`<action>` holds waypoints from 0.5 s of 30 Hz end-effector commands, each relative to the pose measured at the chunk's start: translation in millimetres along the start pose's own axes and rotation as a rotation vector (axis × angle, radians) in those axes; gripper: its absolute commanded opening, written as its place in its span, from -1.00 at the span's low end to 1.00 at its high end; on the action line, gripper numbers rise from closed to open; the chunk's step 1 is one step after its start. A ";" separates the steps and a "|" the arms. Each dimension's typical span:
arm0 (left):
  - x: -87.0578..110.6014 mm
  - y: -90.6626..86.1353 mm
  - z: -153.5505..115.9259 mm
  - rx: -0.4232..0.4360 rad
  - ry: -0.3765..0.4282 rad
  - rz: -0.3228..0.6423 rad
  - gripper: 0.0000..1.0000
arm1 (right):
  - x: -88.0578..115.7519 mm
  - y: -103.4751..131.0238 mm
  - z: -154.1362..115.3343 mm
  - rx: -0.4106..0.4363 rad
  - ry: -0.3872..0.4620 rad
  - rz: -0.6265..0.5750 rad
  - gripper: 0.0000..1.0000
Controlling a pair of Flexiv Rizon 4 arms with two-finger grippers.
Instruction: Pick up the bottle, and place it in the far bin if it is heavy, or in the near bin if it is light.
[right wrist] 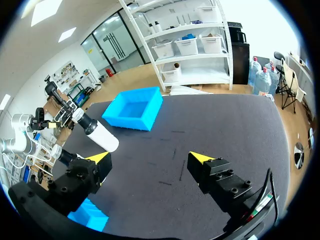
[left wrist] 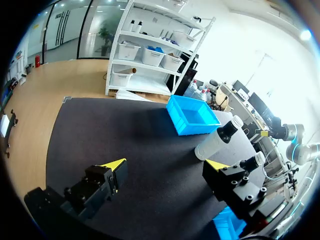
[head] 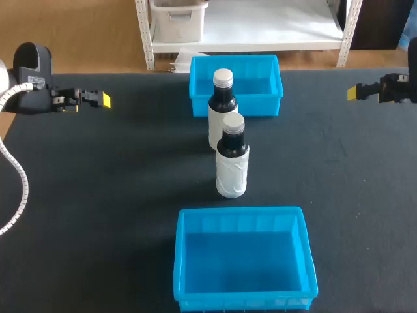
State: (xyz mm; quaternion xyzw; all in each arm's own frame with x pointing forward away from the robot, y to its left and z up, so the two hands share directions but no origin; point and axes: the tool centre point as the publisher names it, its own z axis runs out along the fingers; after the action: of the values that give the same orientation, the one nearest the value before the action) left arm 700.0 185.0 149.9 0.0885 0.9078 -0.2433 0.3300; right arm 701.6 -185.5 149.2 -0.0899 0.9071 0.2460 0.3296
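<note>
Black table (head: 98, 182), two blue bins and two bottles along its midline; front bottle (head: 232, 163), white body, dark neck, pale cap, upright between the bins; rear bottle (head: 222, 107), same kind, upright just behind it, in front of the far bin (head: 260, 104); near bin (head: 241, 214) ahead of the front bottle; left arm (head: 32, 91) level at the table's left edge, left gripper (head: 103, 100) pointing inward, fingers spread wide, holding nothing; right arm (head: 399, 88) level at the right edge, right gripper (head: 352, 92) likewise wide, holding nothing; both well apart from the bottles.
</note>
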 end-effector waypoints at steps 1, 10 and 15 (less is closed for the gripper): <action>0.0 0.0 0.0 0.000 0.000 0.000 1.00 | 0.6 0.9 -0.8 0.005 -0.001 0.000 1.00; 0.0 0.0 0.0 0.000 0.000 0.000 1.00 | 0.5 0.1 -1.2 -0.015 0.008 -0.026 1.00; 0.0 0.0 0.0 0.000 0.000 0.000 1.00 | -4.5 4.5 -7.5 -0.178 0.055 -0.223 1.00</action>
State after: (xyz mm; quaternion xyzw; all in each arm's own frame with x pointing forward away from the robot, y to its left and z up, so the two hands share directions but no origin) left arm 700.0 185.1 149.9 0.0884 0.9078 -0.2433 0.3299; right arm 697.0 -176.5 154.2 -0.1524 0.9001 0.2315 0.3361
